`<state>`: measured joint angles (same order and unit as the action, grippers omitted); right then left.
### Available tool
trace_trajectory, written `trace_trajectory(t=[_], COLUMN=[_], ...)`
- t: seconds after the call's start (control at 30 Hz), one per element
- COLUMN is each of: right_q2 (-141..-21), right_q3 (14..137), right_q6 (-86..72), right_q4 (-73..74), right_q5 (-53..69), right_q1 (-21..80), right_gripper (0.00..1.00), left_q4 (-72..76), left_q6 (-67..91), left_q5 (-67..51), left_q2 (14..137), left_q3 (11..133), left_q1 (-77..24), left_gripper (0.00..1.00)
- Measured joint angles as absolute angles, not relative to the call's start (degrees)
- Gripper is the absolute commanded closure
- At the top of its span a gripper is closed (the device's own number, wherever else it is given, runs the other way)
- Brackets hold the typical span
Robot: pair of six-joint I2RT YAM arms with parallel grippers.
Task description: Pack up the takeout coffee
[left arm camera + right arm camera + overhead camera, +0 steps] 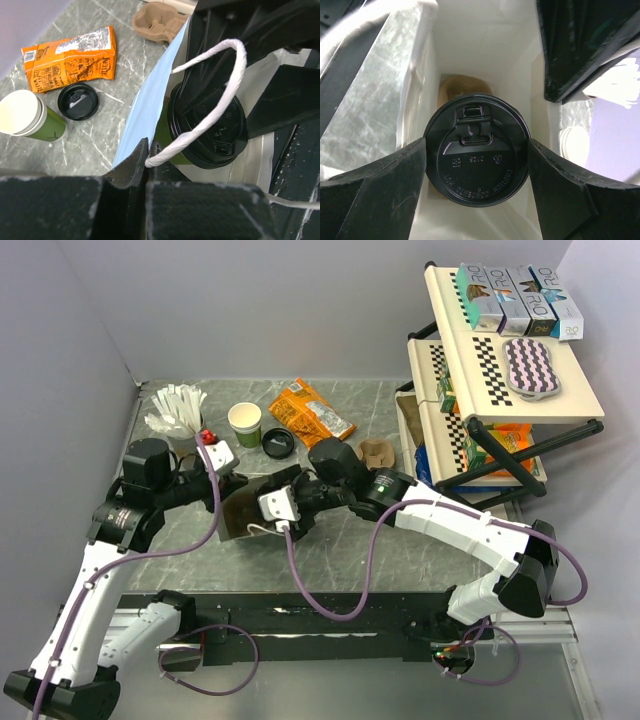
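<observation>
inside the paper bag (145,105) mid table (250,560), the right gripper (476,160) grasps the takeout coffee (210,130), not yet released; the left gripper (149,165) pinches the bag's rim.

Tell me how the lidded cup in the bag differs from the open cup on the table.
The lidded cup wears a black lid; the open cup has none, and a loose lid lies beside it. The lidded cup is inside the paper bag; the open cup stands outside on the table. The right tool grips the lidded cup; nothing touches the open cup. Both have green sides.
</observation>
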<state>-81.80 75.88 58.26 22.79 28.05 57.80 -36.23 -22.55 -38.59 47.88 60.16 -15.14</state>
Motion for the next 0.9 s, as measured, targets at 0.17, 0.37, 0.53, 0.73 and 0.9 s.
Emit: trace_trajectory(t=[0.17,0.37,0.53,0.73,0.9], right_q2=[-81.8,-81.8,-81.8,-82.3,-83.81], right_q3=[77.6,79.72,79.4,76.86,75.33], right_q6=[59.99,62.89,64.79,67.59,68.69], right_q4=[25.89,26.61,25.89,23.11,21.1], right_q5=[27.62,27.35,26.33,24.84,24.34], right_q1=[58.06,58.3,58.41,58.96,59.13], right_gripper=[1.0,1.0,1.0,1.0,1.0], left_q4=[-35.64,-35.35,-35.11,-34.92,-34.89], left_q6=[-21.28,-21.15,-21.21,-22.74,-25.87], left_q5=[-39.18,-38.65,-38.24,-38.04,-37.63], left_q2=[47.75,48.42,48.6,48.73,49.06], left_q3=[60.16,61.98,64.31,65.65,65.01], left_q1=[-15.46,-15.49,-15.49,-15.49,-15.57], left_gripper=[0.99,0.99,0.99,0.99,0.99])
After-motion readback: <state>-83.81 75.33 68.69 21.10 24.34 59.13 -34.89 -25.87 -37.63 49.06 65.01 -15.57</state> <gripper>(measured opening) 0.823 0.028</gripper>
